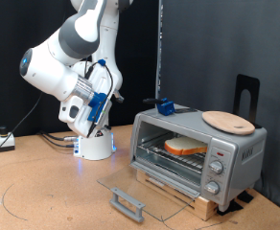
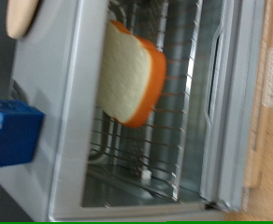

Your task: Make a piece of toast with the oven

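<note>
The oven (image 1: 234, 151) stands on a wooden base at the exterior view's right, with its glass door (image 1: 130, 196) folded down flat and open. The piece of toast (image 1: 185, 147) lies on the wire rack inside. In the wrist view the toast (image 2: 132, 75) shows flat on the rack (image 2: 179, 131) inside the open oven (image 2: 62, 121). My gripper (image 1: 111, 96) hangs in the air to the exterior view's left of the oven, well apart from it and pointed at its opening. It holds nothing that I can see. Its fingers do not show in the wrist view.
A round light wooden board (image 1: 228, 121) lies on the oven's top, and its edge shows in the wrist view (image 2: 22, 14). A small blue object (image 1: 166, 107) (image 2: 13, 133) sits on the top's other end. A black stand (image 1: 247, 94) rises behind. Cables lie on the table at far left.
</note>
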